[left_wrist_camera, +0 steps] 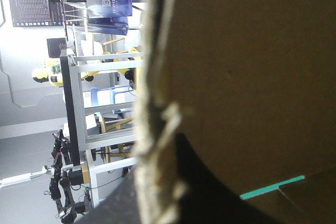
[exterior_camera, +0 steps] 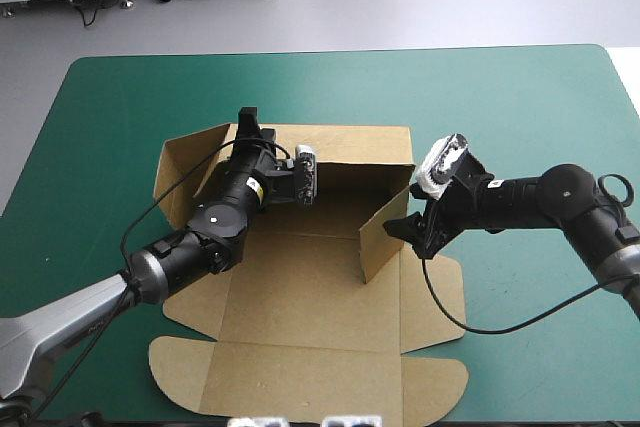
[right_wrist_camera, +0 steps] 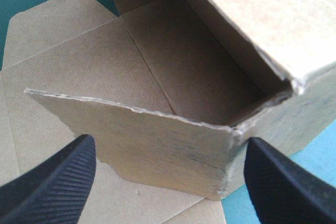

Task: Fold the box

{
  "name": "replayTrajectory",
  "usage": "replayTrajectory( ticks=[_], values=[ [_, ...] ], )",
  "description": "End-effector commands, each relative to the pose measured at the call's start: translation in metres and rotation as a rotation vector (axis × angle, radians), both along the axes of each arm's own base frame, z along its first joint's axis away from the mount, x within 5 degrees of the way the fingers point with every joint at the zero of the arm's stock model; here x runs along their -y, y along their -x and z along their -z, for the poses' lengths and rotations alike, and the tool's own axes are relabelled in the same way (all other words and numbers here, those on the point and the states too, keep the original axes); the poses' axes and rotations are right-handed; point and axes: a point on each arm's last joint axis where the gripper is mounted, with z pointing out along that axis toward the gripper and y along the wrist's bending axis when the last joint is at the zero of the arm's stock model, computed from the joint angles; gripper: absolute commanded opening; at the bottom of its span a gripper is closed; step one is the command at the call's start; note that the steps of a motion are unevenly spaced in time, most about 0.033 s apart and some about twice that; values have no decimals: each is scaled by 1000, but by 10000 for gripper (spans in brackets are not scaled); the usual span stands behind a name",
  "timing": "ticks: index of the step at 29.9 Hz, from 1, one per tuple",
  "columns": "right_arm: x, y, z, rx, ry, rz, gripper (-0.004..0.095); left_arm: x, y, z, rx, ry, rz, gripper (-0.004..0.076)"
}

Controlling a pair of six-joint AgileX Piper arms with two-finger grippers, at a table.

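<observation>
I'm seeing the box [exterior_camera: 300, 327] lying about the middle of the bench [exterior_camera: 520, 97], partly raised. Its far wall [exterior_camera: 350, 147] is standing up, the right wall [exterior_camera: 383, 239] is standing beside it, and the left panel [exterior_camera: 185, 162] is lifting at the far left corner. The near panels are lying flat toward me. The nearest one has rounded tabs [exterior_camera: 175, 372] at its ends and is reaching close to the bench's near edge.

The left jaws are reaching in from the near left, across the box's left part, to the far left corner where the left panel meets the far wall. In the left wrist view the board's rough edge is running up the middle with a black finger [left_wrist_camera: 184, 182] showing tight against it, so I'm reading the left jaws as pinching the box there.

The right jaws are coming in from the right, just outside the right wall. In the right wrist view the two fingers [right_wrist_camera: 52, 182] are standing well spread, and the right wall's outer face, with its ragged upper edge, is sitting ahead of and between them. Whether either finger is touching the board I cannot tell. Beyond that wall I'm looking down onto the box's floor.
</observation>
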Motion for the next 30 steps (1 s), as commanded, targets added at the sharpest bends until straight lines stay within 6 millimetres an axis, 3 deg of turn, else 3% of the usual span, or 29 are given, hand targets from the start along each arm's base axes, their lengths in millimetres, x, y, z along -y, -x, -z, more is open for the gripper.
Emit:
replayTrajectory(
  ticks=[1, 13, 21, 30],
  values=[
    [-3, 2, -15, 23, -68, 11, 727, -2, 2, -5, -23, 57, -45, 11],
    [-3, -5, -12, 41, -57, 56, 727, -3, 7, 8, -165, 44, -61, 11],
    [-7, -18, 2, -3, -74, 61, 727, -3, 9, 11, -205, 74, -73, 11],
    [-34, -15, 1, 75, -35, 88, 724, 1, 13, 12, -214, 67, -67, 11]
  ],
)
